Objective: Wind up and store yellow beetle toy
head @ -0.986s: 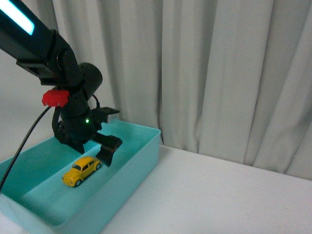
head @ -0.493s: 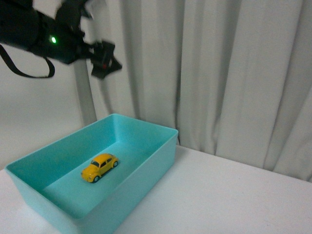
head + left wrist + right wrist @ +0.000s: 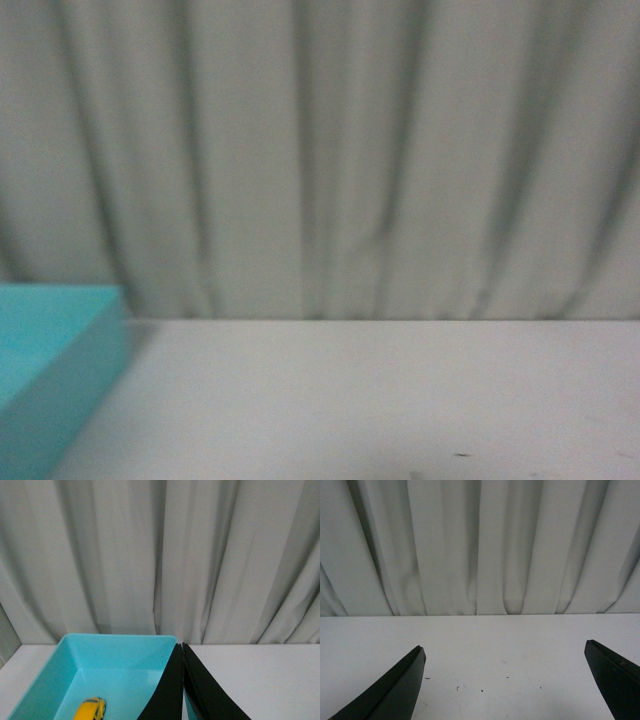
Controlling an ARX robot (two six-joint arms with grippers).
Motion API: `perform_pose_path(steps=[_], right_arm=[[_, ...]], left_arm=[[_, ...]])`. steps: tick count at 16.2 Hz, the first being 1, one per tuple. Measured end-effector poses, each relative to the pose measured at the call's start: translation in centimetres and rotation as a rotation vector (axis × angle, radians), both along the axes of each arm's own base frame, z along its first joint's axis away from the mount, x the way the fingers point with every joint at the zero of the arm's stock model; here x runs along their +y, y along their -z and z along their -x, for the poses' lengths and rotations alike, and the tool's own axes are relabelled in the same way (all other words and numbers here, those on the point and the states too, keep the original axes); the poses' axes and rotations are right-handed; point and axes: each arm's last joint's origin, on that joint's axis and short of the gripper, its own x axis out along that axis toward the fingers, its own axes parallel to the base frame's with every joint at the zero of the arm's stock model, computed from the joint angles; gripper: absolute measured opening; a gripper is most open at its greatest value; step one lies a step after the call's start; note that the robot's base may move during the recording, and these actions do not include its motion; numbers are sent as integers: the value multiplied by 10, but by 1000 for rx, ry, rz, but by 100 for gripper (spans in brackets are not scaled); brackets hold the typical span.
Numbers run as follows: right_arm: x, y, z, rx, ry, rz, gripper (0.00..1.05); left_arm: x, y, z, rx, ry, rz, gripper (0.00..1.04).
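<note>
Yellow beetle toy (image 3: 90, 709): located on the floor of the teal bin (image 3: 70, 652), near one of its side walls. Only part of the toy enters the left wrist view, so I cannot tell its exact pose. My left gripper (image 3: 182, 647) hangs above the bin and apart from the toy, its two fingers pressed together with nothing between them. My right gripper (image 3: 504, 646) is spread wide, holds nothing, and hangs over bare table. Status, as a judgement: the storing step reads as complete, since the toy lies inside the bin and neither claw touches it. Whether the spring was wound cannot be determined from these views. Nothing appears outstanding beyond parking both arms. Surface: a white matte table (image 3: 400, 400), with a few small dark specks showing in the right wrist view. The bin stands on it toward my left. The front view is blurred and shows only one corner of the bin. Room: a pale grey pleated curtain (image 3: 330, 150) closes off the whole background behind the far table edge
</note>
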Motion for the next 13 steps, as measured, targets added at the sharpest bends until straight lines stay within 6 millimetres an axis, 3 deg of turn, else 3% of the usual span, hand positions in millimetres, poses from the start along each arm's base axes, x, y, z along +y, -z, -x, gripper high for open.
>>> perform_pose_path(steps=[4, 6, 13], right_arm=[[0, 0, 0, 0, 2, 0, 98], [0, 0, 0, -1, 3, 0, 98], [0, 0, 0, 0, 2, 0, 98]], left_arm=[[-11, 27, 19, 19, -25, 2, 2], [-20, 32, 27, -2, 16, 1, 2], [-19, 49, 45, 5, -6, 2, 2]])
